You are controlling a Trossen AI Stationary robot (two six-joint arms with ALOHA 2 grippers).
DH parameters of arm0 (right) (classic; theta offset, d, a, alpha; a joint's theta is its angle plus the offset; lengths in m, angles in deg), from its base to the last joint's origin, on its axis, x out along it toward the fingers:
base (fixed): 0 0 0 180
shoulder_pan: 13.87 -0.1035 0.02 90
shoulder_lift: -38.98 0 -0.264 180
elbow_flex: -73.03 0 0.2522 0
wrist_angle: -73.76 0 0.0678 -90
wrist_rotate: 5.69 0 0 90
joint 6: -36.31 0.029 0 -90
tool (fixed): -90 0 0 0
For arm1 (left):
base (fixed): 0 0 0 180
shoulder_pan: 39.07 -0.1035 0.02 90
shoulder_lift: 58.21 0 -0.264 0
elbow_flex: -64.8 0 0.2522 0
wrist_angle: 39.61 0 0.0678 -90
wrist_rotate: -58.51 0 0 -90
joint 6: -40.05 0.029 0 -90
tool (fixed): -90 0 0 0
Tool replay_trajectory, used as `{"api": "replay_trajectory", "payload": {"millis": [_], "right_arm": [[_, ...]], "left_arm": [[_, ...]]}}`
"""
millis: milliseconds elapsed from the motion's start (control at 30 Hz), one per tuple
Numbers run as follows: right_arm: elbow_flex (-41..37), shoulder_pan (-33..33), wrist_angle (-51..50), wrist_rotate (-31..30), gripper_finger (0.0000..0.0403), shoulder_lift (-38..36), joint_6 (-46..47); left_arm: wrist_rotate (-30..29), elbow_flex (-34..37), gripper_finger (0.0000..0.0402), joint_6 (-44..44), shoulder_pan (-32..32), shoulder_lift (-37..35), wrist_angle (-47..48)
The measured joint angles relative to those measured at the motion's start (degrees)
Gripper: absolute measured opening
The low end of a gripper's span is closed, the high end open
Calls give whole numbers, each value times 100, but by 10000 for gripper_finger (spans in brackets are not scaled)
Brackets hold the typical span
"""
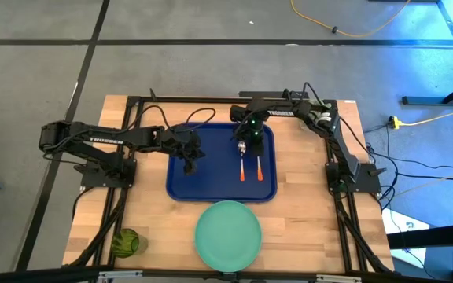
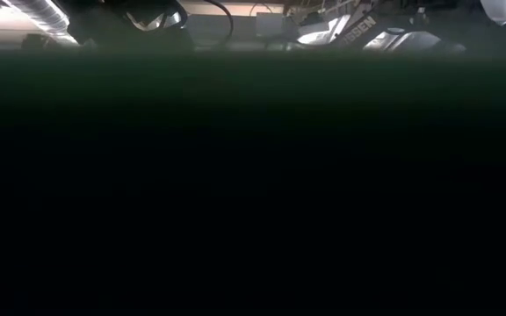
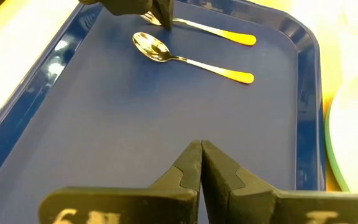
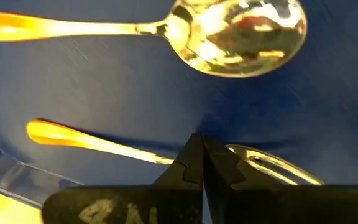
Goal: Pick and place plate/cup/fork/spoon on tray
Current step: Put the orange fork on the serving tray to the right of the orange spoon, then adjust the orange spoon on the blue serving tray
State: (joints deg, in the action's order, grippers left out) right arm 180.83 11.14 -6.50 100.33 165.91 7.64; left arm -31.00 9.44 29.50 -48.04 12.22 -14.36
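The tray [image 1: 222,182] sits in the middle of the wooden tabletop [image 1: 305,212], and two of the four pieces are already in it: the spoon [image 1: 242,159] and the fork [image 1: 259,160] lie side by side in its right half, orange handles pointing toward the near edge, a small gap between them. The right gripper [image 1: 252,135] is down over the head end of the cutlery, and its wrist view puts the fingers [image 4: 194,163] pressed together, tips meeting just above the fork's neck with nothing between them; the spoon's bowl [image 4: 241,36] gleams just beyond. Over on the left half of the tray, the left gripper [image 1: 189,157] hangs above bare blue plastic, and its fingers [image 3: 191,168] are closed tip to tip and empty as well. The plate [image 1: 228,233] waits on the tabletop just off the tray's near edge, close to it but outside the rim. The cup [image 1: 126,242] stands well apart, down at the near left corner of the tabletop. The low view is almost wholly dark, showing only slivers of the arms along its top.
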Motion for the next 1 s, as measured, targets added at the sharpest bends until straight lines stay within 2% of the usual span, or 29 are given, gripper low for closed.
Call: {"api": "replay_trajectory", "payload": {"millis": [267,500,633,767,1000], "right_arm": [[2,-24,-126,-96,0,-83,-2],[376,-280,-191,190,0,-528,170],[490,-515,304,636,0,-587,296],[490,-808,968,651,0,-386,326],[466,-988,1170,477,0,-284,440]], "left_arm": [[0,0,0,0,0,0,-2],[0,0,0,0,0,0,-15],[0,0,0,-2,0,0,-17],[2,0,0,-95,0,0,-18],[0,0,0,-133,0,0,-31]]}}
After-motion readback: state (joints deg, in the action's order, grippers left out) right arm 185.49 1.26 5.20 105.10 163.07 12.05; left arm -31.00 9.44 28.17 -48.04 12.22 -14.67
